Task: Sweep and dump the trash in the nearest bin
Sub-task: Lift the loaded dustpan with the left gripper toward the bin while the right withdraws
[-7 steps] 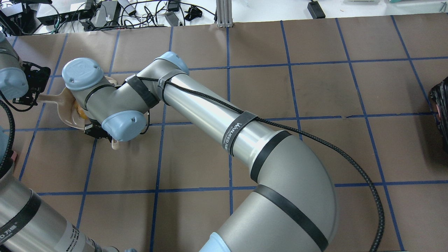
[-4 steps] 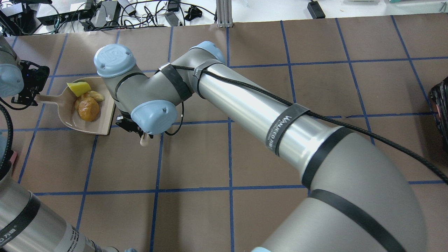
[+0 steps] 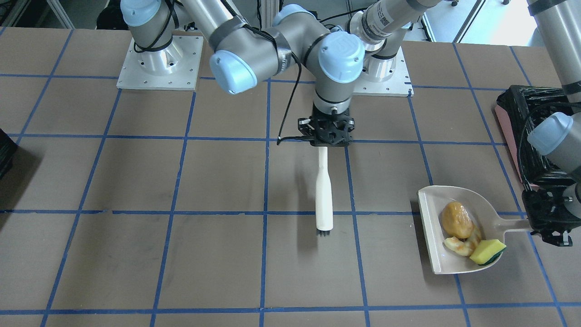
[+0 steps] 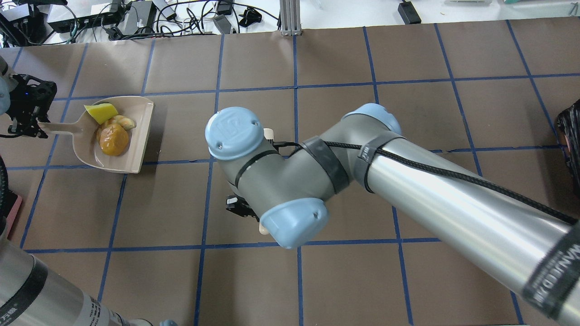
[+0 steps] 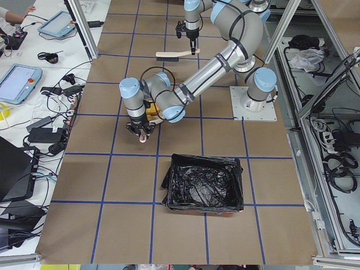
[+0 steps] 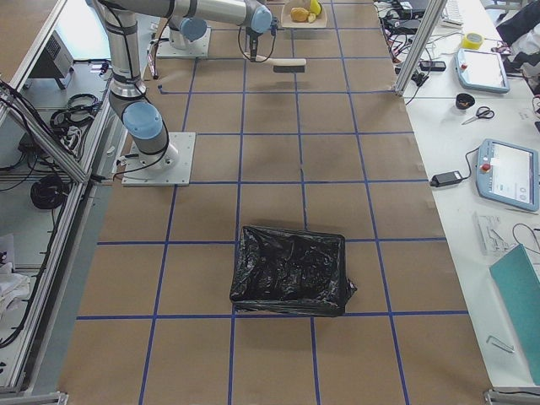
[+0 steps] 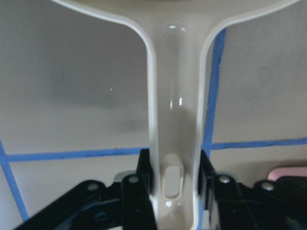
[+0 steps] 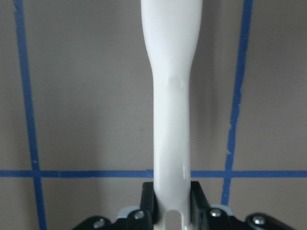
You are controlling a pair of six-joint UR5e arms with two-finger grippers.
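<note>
The white dustpan (image 3: 435,259) holds all three trash pieces: the golden-brown lump (image 3: 457,220), the tan crescent (image 3: 456,246) and the yellow sponge wedge (image 3: 488,252). My left gripper (image 3: 529,224) is shut on the dustpan handle (image 7: 172,120). My right gripper (image 3: 323,145) is shut on the white-handled brush (image 3: 324,190), near the table's middle and well apart from the dustpan. The pink-sided bin (image 3: 505,121) with its black bag stands just behind my left gripper. In the overhead view the dustpan (image 4: 138,136) is at the left and the right wrist hides most of the brush.
A second black-bagged box (image 6: 291,270) sits at the table's right end, and its edge shows in the overhead view (image 4: 572,136). Cables and electronics (image 4: 113,18) lie beyond the table's far edge. The arm bases (image 3: 159,63) are bolted at the robot's side.
My right arm has carried the brush away from the dustpan toward the table's middle, uncovering the trash in the pan. The dustpan and left gripper shifted only slightly.
</note>
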